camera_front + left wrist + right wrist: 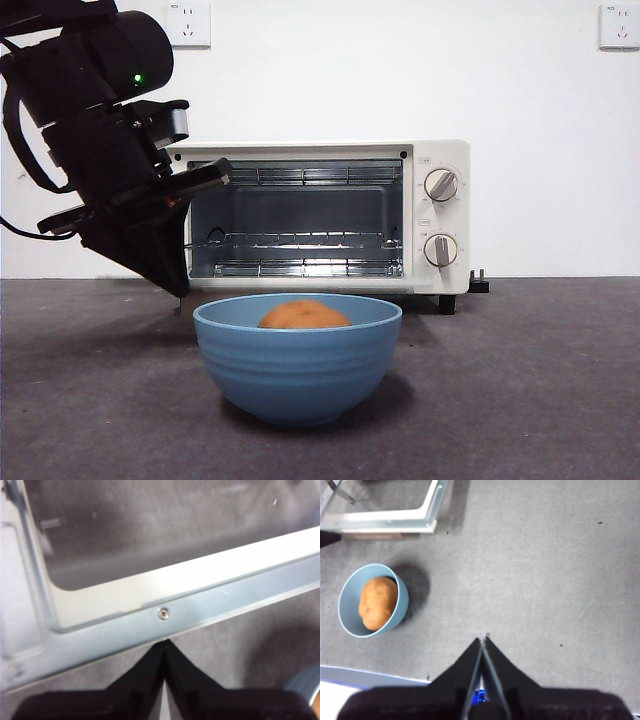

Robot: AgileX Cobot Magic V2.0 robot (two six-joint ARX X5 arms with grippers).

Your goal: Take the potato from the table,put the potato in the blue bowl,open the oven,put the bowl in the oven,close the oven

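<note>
Nearest to us, the blue bowl (297, 355) is sitting on the table (540, 400) just in front of the oven (320, 215), and the potato (304, 315) is lying inside it, its top showing just above the rim. From the right wrist view we are seeing the potato as a rounded, matte orange-brown lump filling much of the bowl's hollow. We are judging the first two steps done and the oven opened: its door (165, 607) is folded down flat, the wire rack (295, 241) and the cavity standing exposed behind the bowl.

Our left gripper (164, 645) is hanging low at the oven's left front, its jaws pressed together on nothing, right over the lowered door's metal frame and its screw (163, 613); we are taking that as the place from which the door was handled. Our right gripper (482, 642) is waiting high above bare table, well apart from the bowl, jaws likewise closed and empty. Next, we are expecting the bowl to need lifting onto the rack.
</note>
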